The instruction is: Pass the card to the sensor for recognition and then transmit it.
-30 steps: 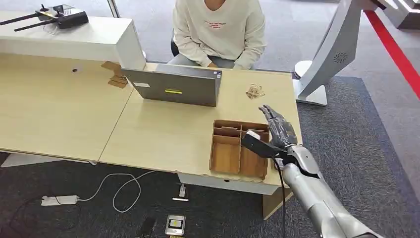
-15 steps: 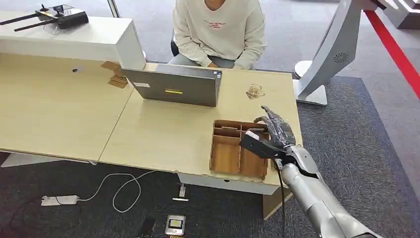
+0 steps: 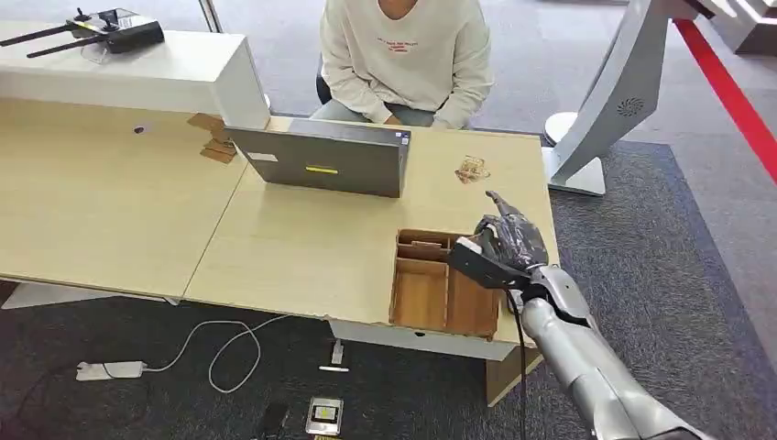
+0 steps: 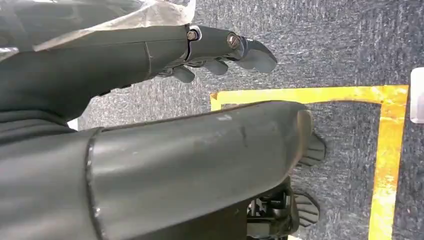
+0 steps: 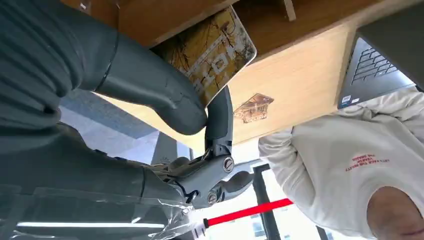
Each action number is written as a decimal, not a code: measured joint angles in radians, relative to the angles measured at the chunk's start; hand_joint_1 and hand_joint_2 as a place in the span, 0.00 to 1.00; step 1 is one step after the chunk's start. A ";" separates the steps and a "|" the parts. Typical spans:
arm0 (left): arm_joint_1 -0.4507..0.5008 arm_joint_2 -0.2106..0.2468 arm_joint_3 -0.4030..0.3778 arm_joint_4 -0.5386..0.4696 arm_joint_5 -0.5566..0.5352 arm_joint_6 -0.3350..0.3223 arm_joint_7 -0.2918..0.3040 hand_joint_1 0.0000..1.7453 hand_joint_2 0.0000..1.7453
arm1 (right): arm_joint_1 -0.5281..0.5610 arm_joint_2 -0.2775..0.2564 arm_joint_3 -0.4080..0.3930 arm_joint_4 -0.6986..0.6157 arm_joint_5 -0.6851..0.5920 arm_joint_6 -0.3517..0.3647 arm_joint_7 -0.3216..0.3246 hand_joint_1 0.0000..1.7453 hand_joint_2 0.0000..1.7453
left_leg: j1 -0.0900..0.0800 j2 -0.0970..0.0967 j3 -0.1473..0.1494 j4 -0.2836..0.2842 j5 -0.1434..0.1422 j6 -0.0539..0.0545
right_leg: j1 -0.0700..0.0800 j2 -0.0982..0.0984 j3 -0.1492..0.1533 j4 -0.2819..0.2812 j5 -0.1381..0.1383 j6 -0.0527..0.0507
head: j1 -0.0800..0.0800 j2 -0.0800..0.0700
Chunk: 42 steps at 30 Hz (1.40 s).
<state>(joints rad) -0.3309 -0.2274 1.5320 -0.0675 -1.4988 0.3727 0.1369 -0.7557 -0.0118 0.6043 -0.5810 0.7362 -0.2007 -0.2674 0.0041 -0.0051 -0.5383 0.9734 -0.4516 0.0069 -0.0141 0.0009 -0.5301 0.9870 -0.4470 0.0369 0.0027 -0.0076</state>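
Observation:
My right hand [image 3: 513, 243] hovers over the far right corner of a wooden compartment tray [image 3: 420, 295] at the table's right end. It pinches a card [image 3: 469, 258] between thumb and finger. In the right wrist view the card [image 5: 210, 50] has a yellow-brown patterned face and sits just off the tray [image 5: 310, 15], with the thumb [image 5: 150, 85] pressed on it. A small brown and clear object [image 3: 472, 170] lies on the table beyond the hand. My left hand [image 4: 220, 45] hangs over the carpet, fingers loosely apart and holding nothing.
A person in a cream sweatshirt [image 3: 403, 55] sits across the table behind an open grey laptop [image 3: 321, 160]. Cardboard pieces [image 3: 215, 142] lie left of the laptop. A white raised counter [image 3: 137, 78] carries a remote controller. A grey stand [image 3: 605, 110] rises off the table's right side.
My right hand's fingers, stretched out a second ago, have curled in around the card. The tray sits slightly nearer the table's front edge.

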 joint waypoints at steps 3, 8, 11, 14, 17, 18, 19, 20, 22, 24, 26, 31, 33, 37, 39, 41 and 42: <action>0.000 0.000 0.000 0.000 0.001 0.000 -0.007 0.00 0.00 | 0.000 0.000 0.000 0.000 0.000 -0.011 0.006 0.92 1.00 | 0.000 0.000 0.000 0.000 0.000 0.000 | 0.000 0.000 0.000 0.000 0.000 0.000 | 0.000 0.000; 0.000 0.001 0.000 0.000 0.001 0.000 -0.022 0.00 0.00 | 0.000 -0.002 -0.008 0.000 0.000 -0.029 0.026 0.93 1.00 | 0.000 0.000 0.000 0.000 0.000 0.000 | 0.000 0.000 0.000 0.000 0.000 0.000 | 0.000 0.000; 0.001 0.003 0.000 0.000 -0.002 0.000 -0.025 0.00 0.00 | 0.001 -0.006 -0.009 -0.002 -0.003 -0.032 0.032 0.81 1.00 | 0.000 0.000 0.000 0.000 0.000 0.000 | 0.000 0.000 0.000 0.000 0.000 0.000 | 0.000 0.000; 0.001 0.005 0.000 0.000 -0.006 -0.003 -0.028 0.00 0.00 | 0.001 -0.010 -0.016 -0.002 -0.003 -0.037 0.036 0.69 1.00 | 0.000 0.000 0.000 0.000 0.000 0.000 | 0.000 0.000 0.000 0.000 0.000 0.000 | 0.000 0.000; 0.001 0.006 0.000 0.000 -0.011 -0.005 -0.030 0.00 0.00 | 0.003 -0.013 -0.020 -0.002 -0.003 -0.044 0.039 0.90 1.00 | 0.000 0.000 0.001 0.000 0.000 0.000 | 0.000 0.000 0.000 0.000 0.000 0.000 | 0.000 0.000; 0.001 0.007 0.000 0.000 -0.013 -0.006 -0.031 0.00 0.00 | 0.005 -0.013 -0.023 -0.003 -0.003 -0.047 0.040 0.91 1.00 | 0.000 0.000 0.001 0.000 0.000 0.000 | 0.000 0.000 0.000 0.000 0.000 0.000 | 0.000 0.000; 0.001 0.008 0.000 0.000 -0.014 -0.007 -0.032 0.00 0.00 | 0.006 -0.014 -0.023 -0.006 -0.003 -0.049 0.041 0.95 1.00 | 0.000 0.000 0.001 0.000 0.000 0.000 | 0.000 0.000 0.000 0.000 0.000 0.000 | 0.000 0.000; 0.001 0.009 0.000 0.000 -0.014 -0.008 -0.033 0.00 0.00 | 0.006 -0.014 -0.023 -0.006 -0.003 -0.051 0.041 1.00 1.00 | 0.000 0.000 0.001 0.000 0.000 0.000 | 0.000 0.000 0.000 0.000 0.000 0.000 | 0.000 0.000; 0.001 0.010 0.000 0.000 -0.016 -0.010 -0.036 0.00 0.00 | 0.007 -0.014 -0.023 -0.006 -0.004 -0.058 0.041 1.00 1.00 | 0.000 0.000 0.001 0.000 0.000 0.000 | 0.000 0.000 0.000 0.000 0.000 0.000 | 0.000 0.000; 0.002 0.010 0.000 0.000 -0.017 -0.013 -0.040 0.00 0.00 | 0.008 -0.014 -0.024 -0.006 -0.005 -0.067 0.041 1.00 1.00 | 0.000 0.000 0.001 0.000 0.000 0.000 | 0.000 0.000 0.000 0.000 0.000 0.000 | 0.000 0.000; 0.002 0.011 0.000 0.000 -0.017 -0.014 -0.043 0.00 0.00 | 0.008 -0.014 -0.026 -0.006 -0.010 -0.082 0.039 1.00 1.00 | 0.000 0.000 0.000 0.000 0.000 0.000 | 0.000 0.000 0.000 0.000 0.000 0.000 | 0.000 0.000; 0.003 0.014 0.000 0.000 -0.028 -0.016 -0.056 0.00 0.00 | 0.004 -0.015 -0.043 -0.008 -0.024 -0.135 0.032 1.00 1.00 | 0.000 0.000 0.000 0.000 0.000 0.000 | 0.000 0.000 0.000 0.000 0.000 0.000 | 0.000 0.000; 0.004 0.016 0.000 0.000 -0.032 -0.017 -0.060 0.00 0.00 | 0.000 -0.016 -0.050 -0.011 -0.028 -0.150 0.032 1.00 1.00 | 0.000 0.000 0.000 0.000 0.000 0.000 | 0.000 0.000 0.000 0.000 0.000 0.000 | 0.000 0.000; 0.004 0.018 0.000 0.000 -0.036 -0.017 -0.069 0.00 0.00 | -0.009 -0.021 -0.066 -0.016 -0.033 -0.170 0.031 1.00 1.00 | 0.000 0.000 0.000 0.000 0.000 0.000 | 0.000 0.000 0.000 0.000 0.000 0.000 | 0.000 0.000; 0.003 0.019 0.000 0.000 -0.038 -0.017 -0.074 0.00 0.00 | -0.017 -0.021 -0.074 -0.016 -0.033 -0.177 0.029 1.00 1.00 | 0.000 0.000 0.000 0.000 0.000 0.000 | 0.000 0.000 0.000 0.000 0.000 0.000 | 0.000 0.000; 0.003 0.019 0.000 0.000 -0.039 -0.017 -0.076 0.00 0.00 | -0.027 -0.023 -0.080 -0.016 -0.036 -0.181 0.022 1.00 1.00 | 0.000 0.000 0.000 0.000 0.000 0.000 | 0.000 0.000 0.000 0.000 0.000 0.000 | 0.000 0.000; 0.003 0.019 0.000 0.000 -0.039 -0.017 -0.076 0.00 0.00 | -0.031 -0.023 -0.083 -0.018 -0.036 -0.183 0.018 1.00 1.00 | 0.000 0.000 0.000 0.000 0.000 0.000 | 0.000 0.000 0.000 0.000 0.000 0.000 | 0.000 0.000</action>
<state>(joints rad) -0.3277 -0.2083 1.5320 -0.0679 -1.5377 0.3559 0.0610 -0.7872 -0.0347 0.5211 -0.5989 0.7004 -0.3834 -0.2491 0.0041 -0.0050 -0.5378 0.9734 -0.4514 0.0066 -0.0142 0.0009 -0.5297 0.9871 -0.4468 0.0367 0.0027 -0.0076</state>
